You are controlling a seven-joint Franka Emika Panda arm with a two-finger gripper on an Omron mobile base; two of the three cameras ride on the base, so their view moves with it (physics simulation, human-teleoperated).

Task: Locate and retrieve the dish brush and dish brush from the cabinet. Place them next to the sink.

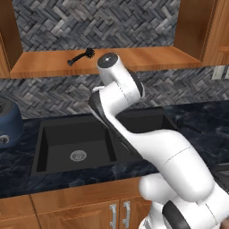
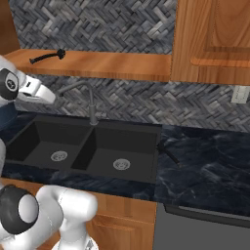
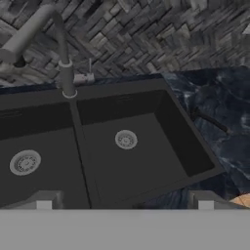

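**One brush down by sink, one left on shelf**

Gripper point(image 3: 124, 202): in hand view the two finger tips point(image 3: 44, 200) sit wide apart at frame bottom w/ nothing between them, so jaws spread & empty. Hand looks down over the sink point(image 3: 146, 102), right basin drain below, faucet point(image 3: 63, 73) up-left.

Just right of the sink rim, a thin dark brush point(image 3: 211, 120) lies on the counter point(image 3: 219, 88); same item in right base view, near the basin corner. Looks like brush no.1 already placed, though too small to tell which of the two it is.

Long-handled brush point(image 1: 81, 57) lies on the shelf point(image 1: 147, 58) of the cabinet point(image 1: 194, 27), left part, head to the right. Not yet fetched.

Judgement: approx half done; next = lift arm to the shelf & grab.

Risks:
- arm is folded close under the shelf board; rising straight up could clip its front edge.
- handle is thin & curved, so an off-centre pinch may let it roll or slide back out of reach.
- faucet is near the hand; a wide swing could hit it.
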